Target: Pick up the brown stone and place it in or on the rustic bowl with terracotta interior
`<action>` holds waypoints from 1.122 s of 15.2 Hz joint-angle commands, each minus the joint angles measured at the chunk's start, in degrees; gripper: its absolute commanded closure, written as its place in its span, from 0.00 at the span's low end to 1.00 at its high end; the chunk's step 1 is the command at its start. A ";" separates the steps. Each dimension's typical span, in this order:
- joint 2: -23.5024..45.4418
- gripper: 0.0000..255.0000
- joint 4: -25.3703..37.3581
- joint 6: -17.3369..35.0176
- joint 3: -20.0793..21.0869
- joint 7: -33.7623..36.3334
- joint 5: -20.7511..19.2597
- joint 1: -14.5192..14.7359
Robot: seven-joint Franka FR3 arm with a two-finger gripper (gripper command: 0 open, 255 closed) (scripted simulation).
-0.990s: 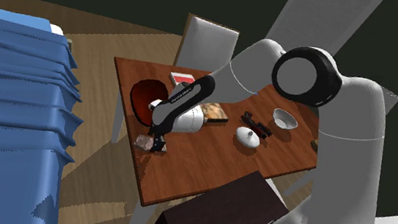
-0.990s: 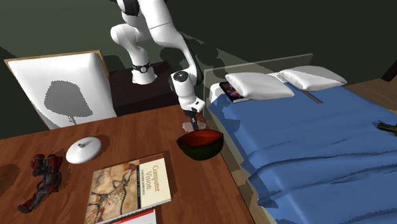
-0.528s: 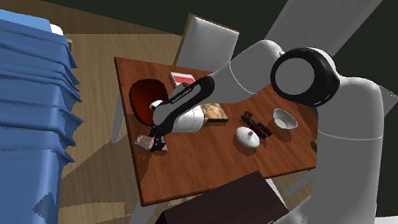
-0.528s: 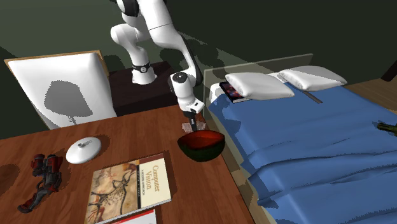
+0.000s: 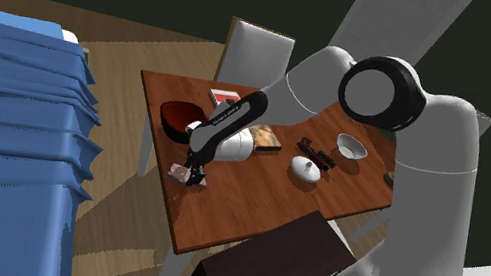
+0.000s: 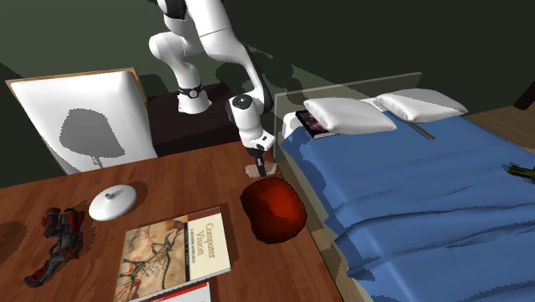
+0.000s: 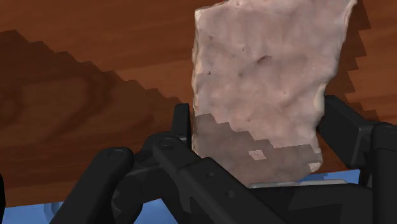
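The gripper pinches the pinkish-brown stone across its narrow width, the long axis lying crosswise to the line between the fingers. The stone's at the table edge, near the bowl.

Claw at pinkish stone, just beyond the reddish bowl.

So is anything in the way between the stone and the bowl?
No, nothing visible. The gripper is shut on the pinkish-brown stone, and the bowl with the red inside sits close by on the wooden table, with bare wood between them. The book lies farther off.
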 commanded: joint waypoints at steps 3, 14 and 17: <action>-3.03 1.00 -1.01 -2.04 -0.66 0.68 -0.41 0.44; -11.31 1.00 -3.30 -8.04 -2.45 3.03 -2.07 1.76; -13.45 1.00 -3.67 -9.80 -2.90 3.73 -2.65 2.07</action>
